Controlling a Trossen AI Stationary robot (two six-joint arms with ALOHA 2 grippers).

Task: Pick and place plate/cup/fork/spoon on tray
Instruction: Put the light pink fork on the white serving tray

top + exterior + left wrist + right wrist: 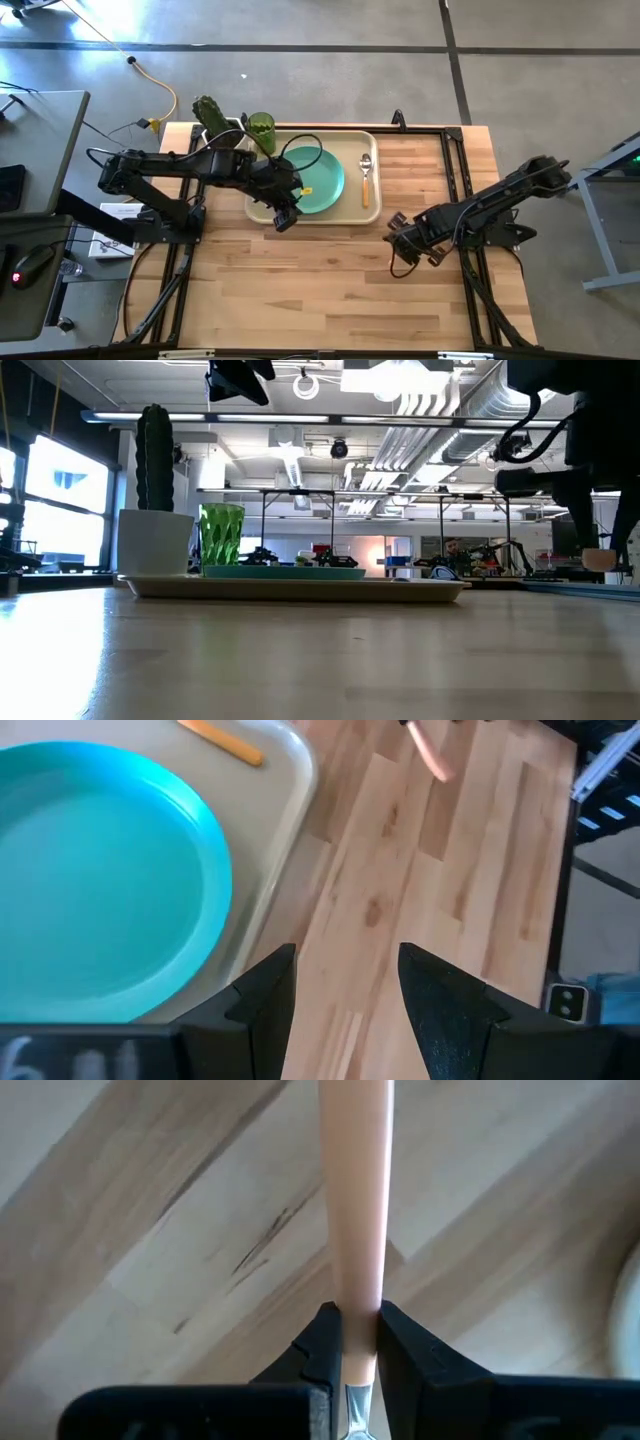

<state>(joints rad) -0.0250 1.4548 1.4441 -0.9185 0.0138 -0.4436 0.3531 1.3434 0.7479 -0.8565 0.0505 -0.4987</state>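
The beige tray (372, 212) lies at the table's far middle. The teal plate (318, 180) lies in it, with the orange-handled spoon (366, 176) to its right. The green cup (262, 127) stands at the tray's far left corner, next to the white cactus pot (155, 542). My left gripper (345, 985) is open and empty, above the tray's near left corner. My right gripper (357, 1342) is right of the tray, shut on the fork's orange handle (356, 1190). The tines are hidden. My right gripper pinches the fork's handle (357, 1295) between its two fingers, at the end where the silver metal (357, 1410) begins. The handle sticks straight out ahead past the fingertips. Its free end (600, 560) is clear of the table in the low view.
Bare wooden table (330, 290) lies near and right of the tray. Metal frame bars (455, 170) run along the table's right side. A desk with a mouse (30, 262) stands off the table's left.
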